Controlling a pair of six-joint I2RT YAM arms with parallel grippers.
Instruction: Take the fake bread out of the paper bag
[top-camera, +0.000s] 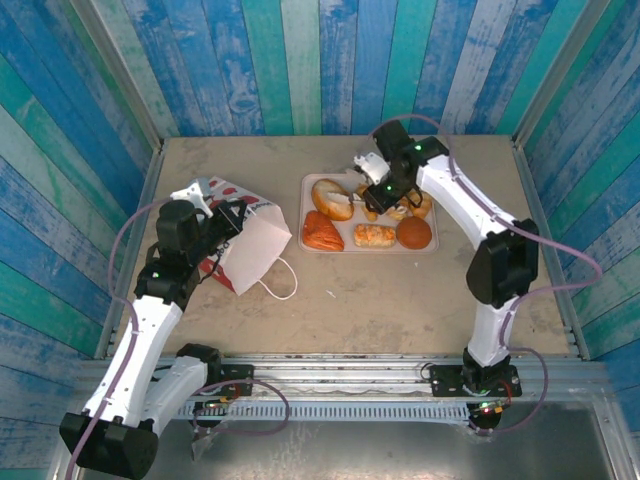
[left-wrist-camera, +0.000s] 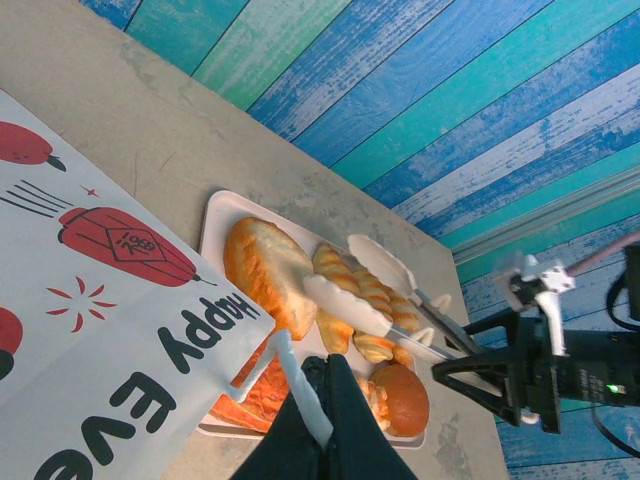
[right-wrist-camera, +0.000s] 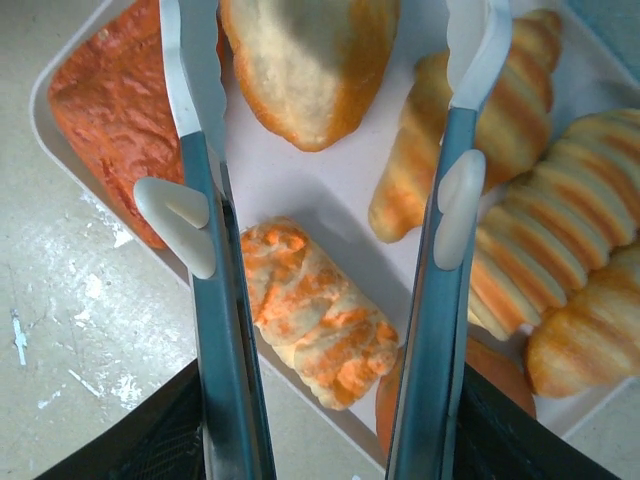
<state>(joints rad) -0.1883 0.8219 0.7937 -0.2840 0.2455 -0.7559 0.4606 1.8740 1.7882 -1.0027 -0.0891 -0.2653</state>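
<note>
The red-and-white paper bag (top-camera: 250, 248) lies on its side left of the tray, and its printed face (left-wrist-camera: 100, 330) shows in the left wrist view. My left gripper (left-wrist-camera: 325, 400) is shut on the bag's white cord handle (left-wrist-camera: 285, 365), near the bag's top (top-camera: 222, 215). Several pieces of fake bread lie on the pink tray (top-camera: 365, 250): an oval roll (right-wrist-camera: 310, 60), an orange-red flaky piece (right-wrist-camera: 100, 110), a flaky roll (right-wrist-camera: 315, 310), croissants (right-wrist-camera: 540, 250) and a round bun (top-camera: 414, 233). My right gripper (right-wrist-camera: 335, 40) hangs open over the tray (top-camera: 372, 190), holding a pair of white-tipped tongs.
Blue and teal plank walls (top-camera: 320, 60) enclose the beige table (top-camera: 400, 300) on three sides. The bag's second cord handle (top-camera: 280, 285) loops onto the table toward the near edge. The arm bases stand on a metal rail (top-camera: 340, 375) at the front.
</note>
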